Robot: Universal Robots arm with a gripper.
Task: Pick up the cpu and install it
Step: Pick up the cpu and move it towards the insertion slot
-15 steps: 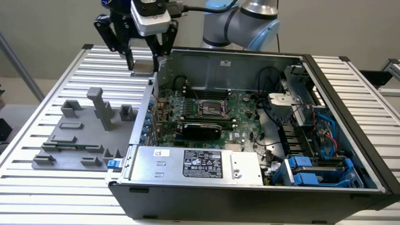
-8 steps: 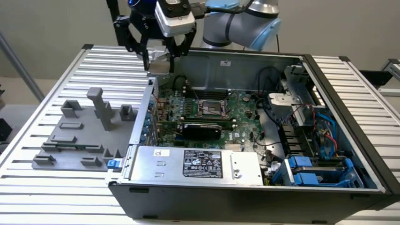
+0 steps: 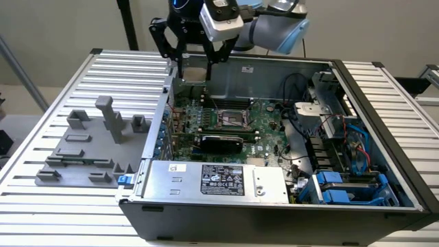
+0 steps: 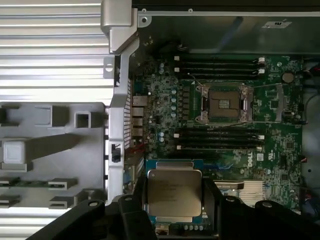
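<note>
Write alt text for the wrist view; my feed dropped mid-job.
The gripper holds the cpu by its edges, silver top facing the camera, over the open computer case. Beyond it lies the green motherboard with its empty socket; a grey fixture plate sits outside the case.

One cpu (image 4: 172, 194); one socket (image 4: 223, 103); one motherboard (image 4: 272, 167)
</note>
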